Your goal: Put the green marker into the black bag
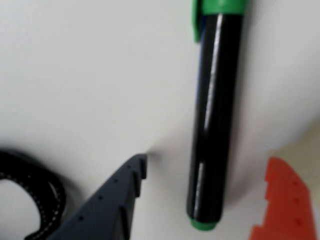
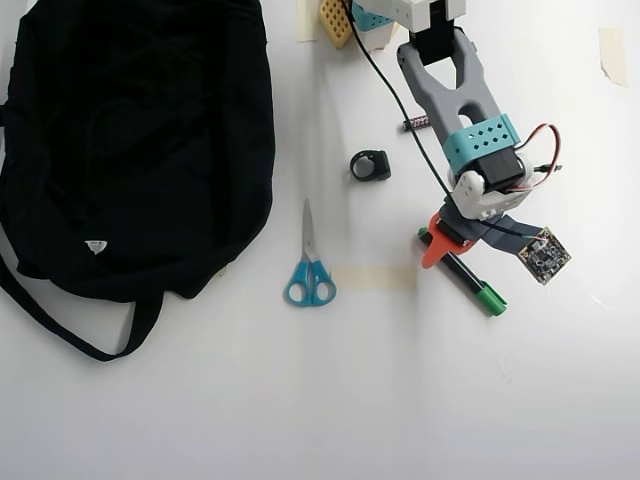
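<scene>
Wrist view: gripper [image 1: 200, 200] jaws open astride green marker [image 1: 215, 120]; black bag [image 2: 130, 140] well apart

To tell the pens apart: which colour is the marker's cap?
Bright green; the marker shows it best in the overhead view.

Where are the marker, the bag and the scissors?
marker [image 1: 212, 125]: wrist view, middle of its black barrel.
bag [image 2: 130, 150]: overhead view, middle of the black fabric.
scissors [image 2: 309, 282]: overhead view, on the blue handles.
</scene>
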Tool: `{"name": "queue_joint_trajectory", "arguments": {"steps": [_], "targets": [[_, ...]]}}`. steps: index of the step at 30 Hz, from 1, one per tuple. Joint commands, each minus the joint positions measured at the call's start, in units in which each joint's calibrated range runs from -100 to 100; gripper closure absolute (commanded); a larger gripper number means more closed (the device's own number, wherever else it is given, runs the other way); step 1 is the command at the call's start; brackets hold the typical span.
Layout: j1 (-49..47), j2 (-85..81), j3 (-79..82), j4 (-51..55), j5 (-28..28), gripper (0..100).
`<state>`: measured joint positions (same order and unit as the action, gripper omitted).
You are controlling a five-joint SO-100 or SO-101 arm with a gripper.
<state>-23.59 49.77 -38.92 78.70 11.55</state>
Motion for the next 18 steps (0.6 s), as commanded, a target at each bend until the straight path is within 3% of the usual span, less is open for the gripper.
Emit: {"name": "queue_joint_trajectory", "arguments": {"steps": [1, 18], "targets": [[0.6, -0.7, -2.7, -0.3, 0.8, 71], [0.3, -0.8, -2.8, -0.2, 1.1, 74]]}}
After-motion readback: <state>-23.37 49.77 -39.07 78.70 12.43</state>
